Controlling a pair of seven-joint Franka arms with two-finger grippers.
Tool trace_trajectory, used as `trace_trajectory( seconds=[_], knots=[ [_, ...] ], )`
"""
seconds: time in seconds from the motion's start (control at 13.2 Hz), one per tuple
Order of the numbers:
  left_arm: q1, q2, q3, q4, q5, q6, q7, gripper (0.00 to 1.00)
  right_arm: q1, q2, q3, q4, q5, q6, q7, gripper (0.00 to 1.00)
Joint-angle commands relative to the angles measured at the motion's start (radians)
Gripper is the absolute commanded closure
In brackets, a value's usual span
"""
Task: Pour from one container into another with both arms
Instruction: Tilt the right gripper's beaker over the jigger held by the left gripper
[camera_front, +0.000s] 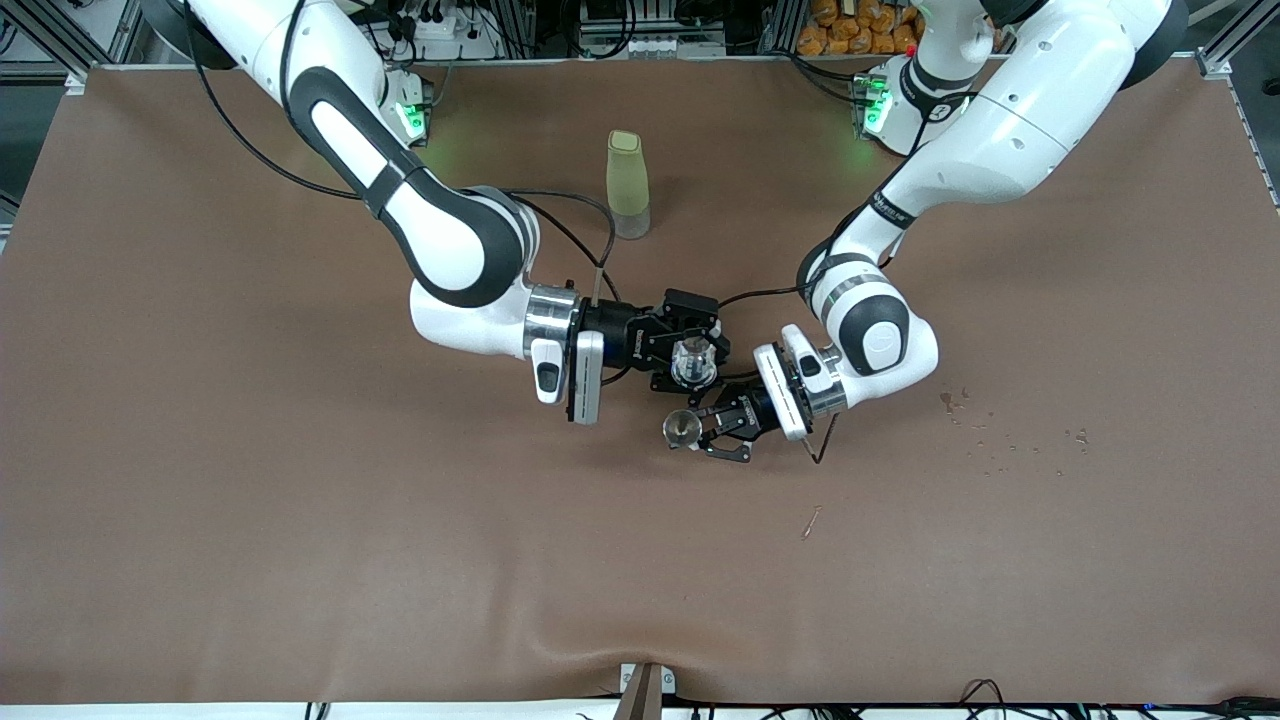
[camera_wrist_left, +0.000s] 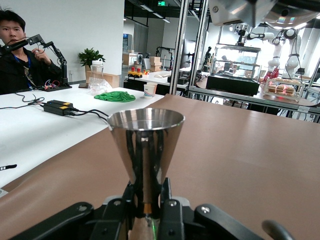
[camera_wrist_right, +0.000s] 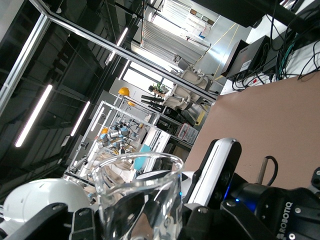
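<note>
A clear glass beaker (camera_front: 692, 362) is held over the middle of the table, with my right gripper (camera_front: 688, 350) shut on it. In the right wrist view the beaker (camera_wrist_right: 137, 195) fills the foreground between the fingers and looks empty. Right beside it, slightly lower, is a steel cone-shaped jigger (camera_front: 683, 428). My left gripper (camera_front: 712, 432) is shut on the jigger. The left wrist view shows the jigger (camera_wrist_left: 146, 145) upright, mouth up, with the fingers (camera_wrist_left: 131, 197) clamped on its narrow waist. The beaker's rim and the jigger's mouth are close together.
A tall olive-green tumbler (camera_front: 628, 185) stands on the brown table cover (camera_front: 300, 520), closer to the robots' bases. Small dark spots (camera_front: 955, 402) mark the cover toward the left arm's end. A thin stick (camera_front: 811, 521) lies nearer the front camera.
</note>
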Motion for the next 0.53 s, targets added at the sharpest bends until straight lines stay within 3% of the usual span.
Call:
trace_trajectory(
  seconds=[0.0, 0.45],
  knots=[
    [-0.013, 0.012, 0.003, 0.021, -0.027, 0.017, 0.012, 1.0, -0.031, -0.035, 0.015, -0.039, 0.016, -0.022, 0.062, 1.0],
    [-0.008, 0.012, 0.005, 0.021, -0.023, 0.017, 0.013, 1.0, -0.044, -0.032, 0.015, -0.038, 0.016, -0.068, 0.157, 1.0]
  ],
)
